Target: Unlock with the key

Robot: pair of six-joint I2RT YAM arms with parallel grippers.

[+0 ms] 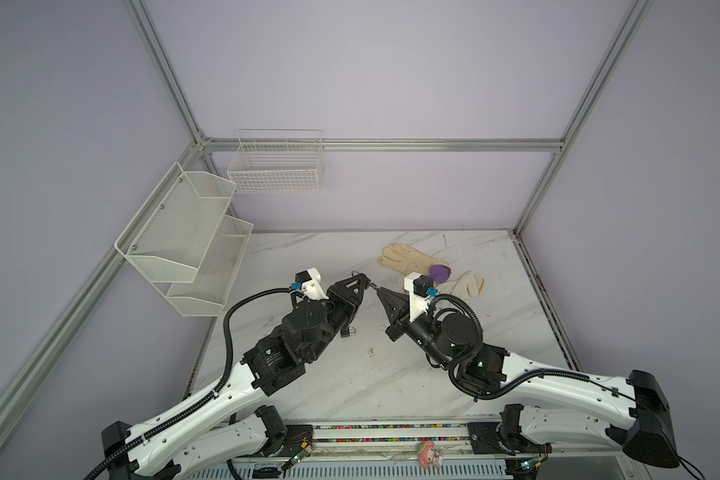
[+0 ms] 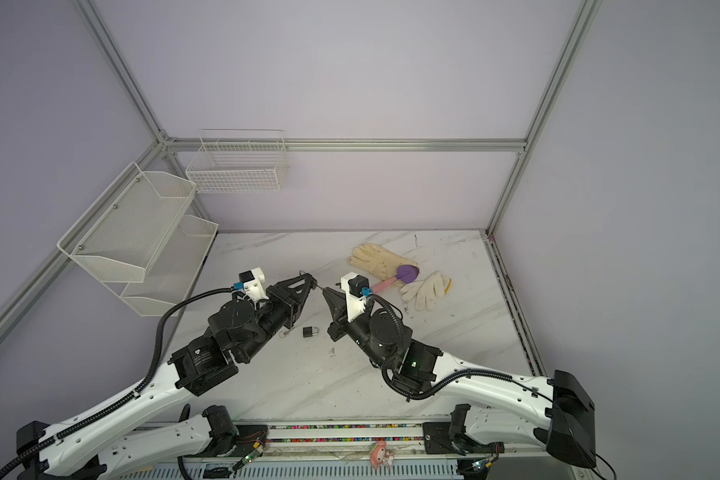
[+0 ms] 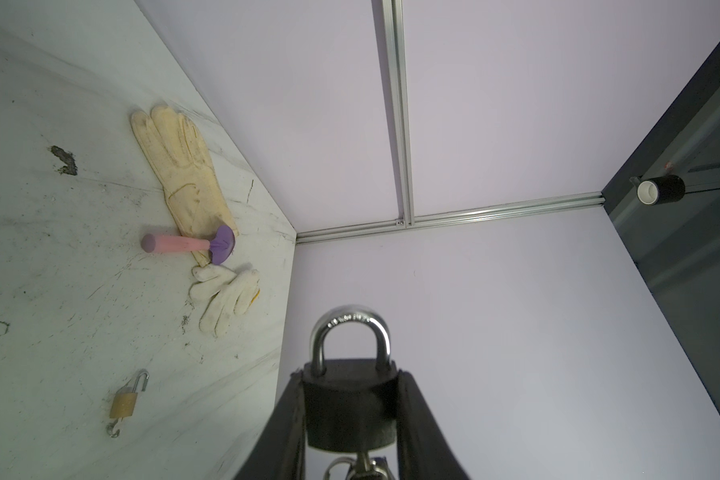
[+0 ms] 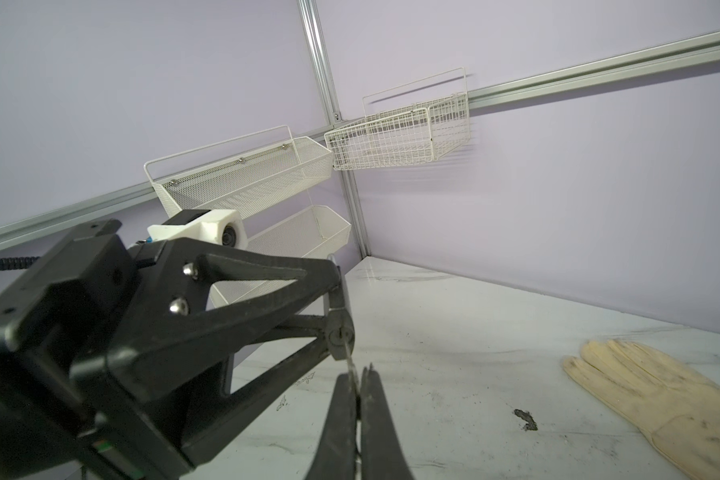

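Lilac walls on an aluminium frame enclose a white marble tabletop (image 1: 350, 386), with a mesh rack (image 1: 184, 237) and a wire basket (image 1: 277, 164) hung on the walls. Above the middle of the table the two arms meet tip to tip. The left gripper (image 1: 364, 280) is partly closed, clamping the body of a black padlock (image 3: 350, 407) between its fingers; both legs of the shackle sit in the body. The right gripper (image 4: 356, 376) is pinched tight on the key (image 4: 352, 368), whose blade enters the keyhole in the padlock's underside. On the table lie a brass padlock (image 3: 123, 405) with its shackle open, a cream glove (image 1: 408, 257), a white knit glove (image 1: 468, 284) and a pink-handled, purple-headed object (image 3: 221, 245) resting against the cream glove.
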